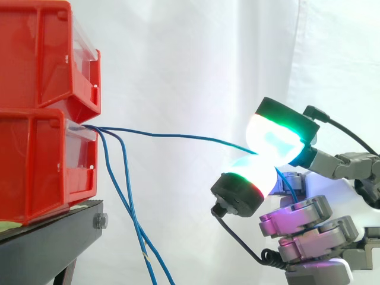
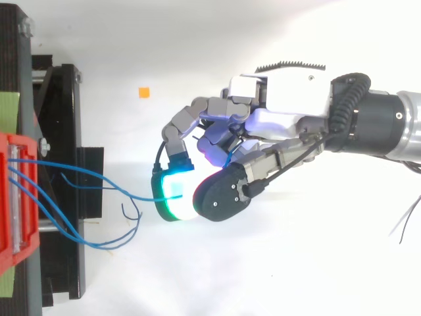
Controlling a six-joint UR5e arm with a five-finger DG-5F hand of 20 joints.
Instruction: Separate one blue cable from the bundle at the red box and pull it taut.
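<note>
Pinched between two glowing pads (image 1: 270, 136) of the hand (image 2: 283, 99), one blue cable (image 1: 178, 136) is led from the lower red bin (image 1: 41, 166), apart from the hanging bundle (image 1: 133, 225). Slight slack is judged; a steady pull away from the bin is called for.

My hand (image 2: 289, 99), satin grey metal and white plastic, its smooth translucent pads (image 1: 270, 139) capped in matt black, before 2 glossy red plastic bins (image 1: 41, 71), a matt black metal stand (image 1: 53, 237), a smooth-sheathed blue cable (image 1: 178, 136) and a white cloth curtain (image 1: 196, 59).
</note>
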